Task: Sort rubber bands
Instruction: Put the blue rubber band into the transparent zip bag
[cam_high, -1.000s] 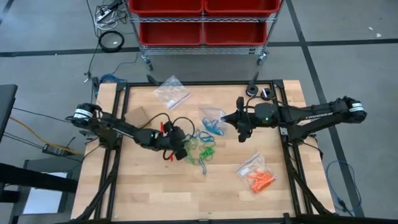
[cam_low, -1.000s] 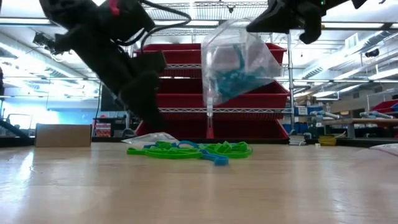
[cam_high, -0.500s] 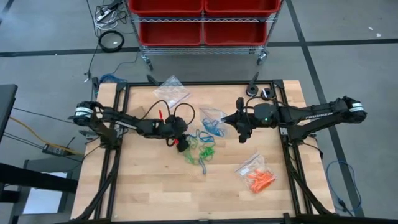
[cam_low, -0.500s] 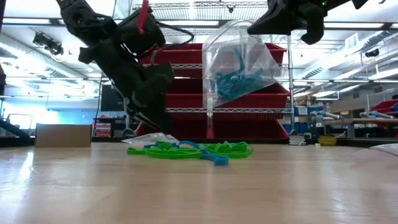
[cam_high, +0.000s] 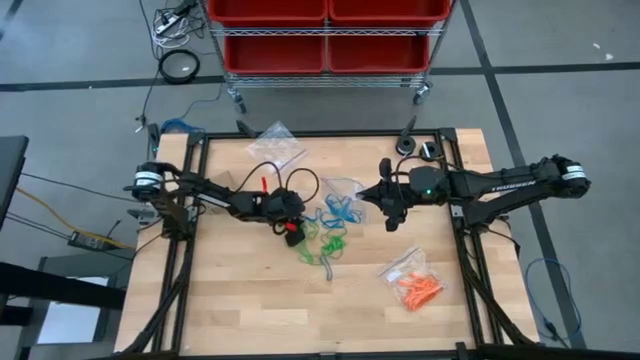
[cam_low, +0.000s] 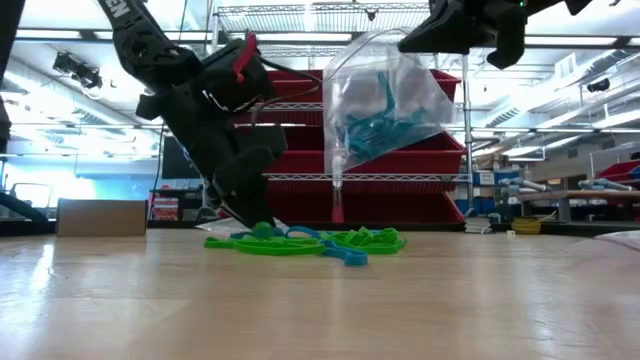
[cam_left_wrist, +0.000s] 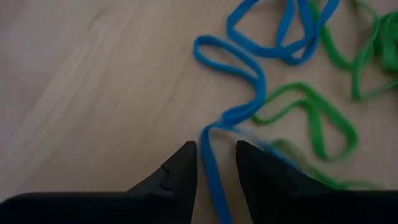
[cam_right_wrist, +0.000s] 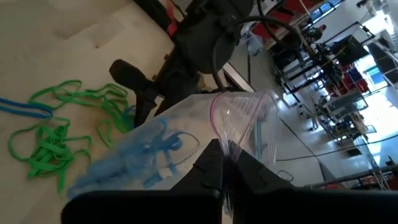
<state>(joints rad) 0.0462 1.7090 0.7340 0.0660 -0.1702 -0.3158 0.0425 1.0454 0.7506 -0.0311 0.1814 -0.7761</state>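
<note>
Left jaws (cam_left_wrist: 216, 168) straddle blue rubber band (cam_left_wrist: 245, 109), lengthwise between them.

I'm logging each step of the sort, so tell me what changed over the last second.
The left tool stayed at the left edge of the loose pile, came down to the table and narrowed around a blue rubber band, which now runs between its fingers; a firm grip isn't clear. Unchanged: the right tool stays shut on the raised clear bag of blue bands, and the green bands lie as before.
</note>
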